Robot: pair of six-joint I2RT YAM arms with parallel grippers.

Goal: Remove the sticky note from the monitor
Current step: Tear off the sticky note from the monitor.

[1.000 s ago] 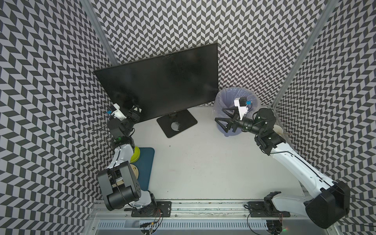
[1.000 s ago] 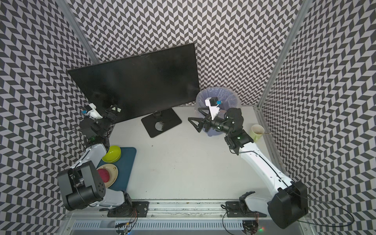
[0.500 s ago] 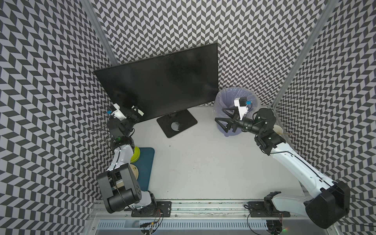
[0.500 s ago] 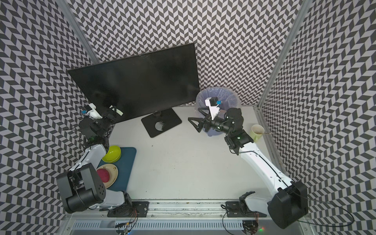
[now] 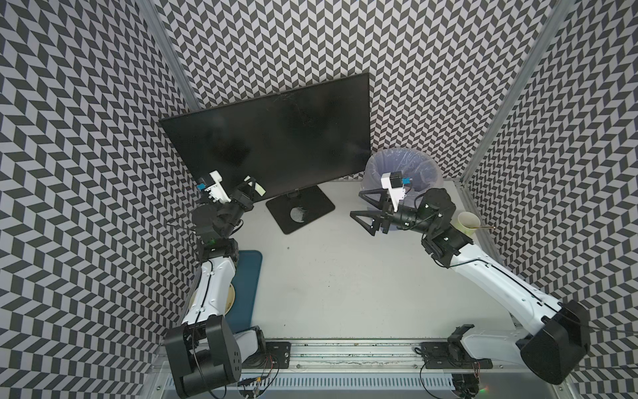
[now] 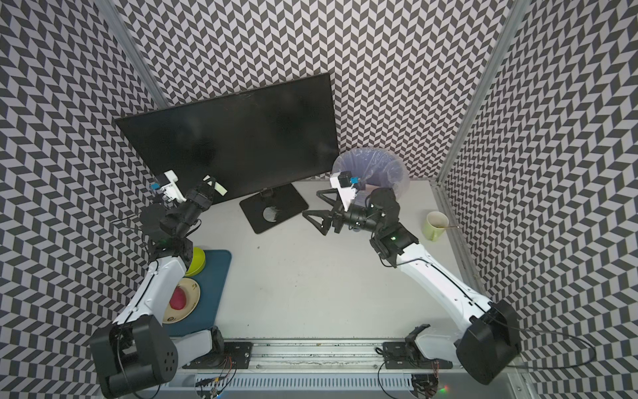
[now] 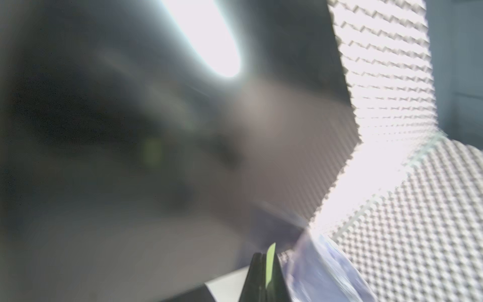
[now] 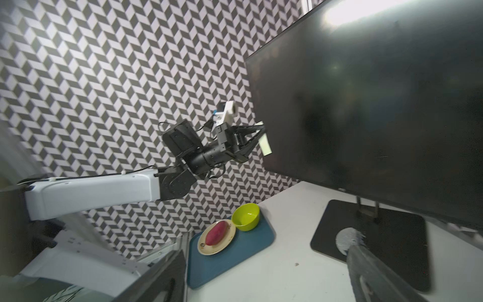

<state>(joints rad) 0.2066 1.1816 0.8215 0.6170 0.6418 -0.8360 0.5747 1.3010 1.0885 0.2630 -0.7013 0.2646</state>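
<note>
The monitor (image 5: 276, 138) (image 6: 238, 138) stands at the back of the table, its black screen facing the arms. A pale yellow-green sticky note (image 5: 258, 187) (image 6: 218, 187) sits at the screen's lower left corner. My left gripper (image 5: 250, 183) (image 6: 211, 183) is shut on the sticky note. The left wrist view shows the note (image 7: 270, 261) edge-on between the closed fingers (image 7: 257, 272). In the right wrist view the note (image 8: 265, 145) hangs from the left gripper (image 8: 261, 130) just in front of the screen (image 8: 379, 104); I cannot tell whether it still sticks. My right gripper (image 5: 357, 204) (image 6: 311, 203) hovers open and empty right of the monitor's base (image 5: 300, 210).
A bin with a clear liner (image 5: 402, 169) stands behind the right gripper. A pale green mug (image 5: 467, 222) is by the right wall. Under the left arm a blue tray (image 6: 214, 276) carries a lime bowl (image 6: 196, 260) and a plate (image 6: 193, 304) with a red sweet potato.
The left gripper's jaws have closed on the sticky note at the screen's lower left corner. The right arm has moved a little to the left.
</note>
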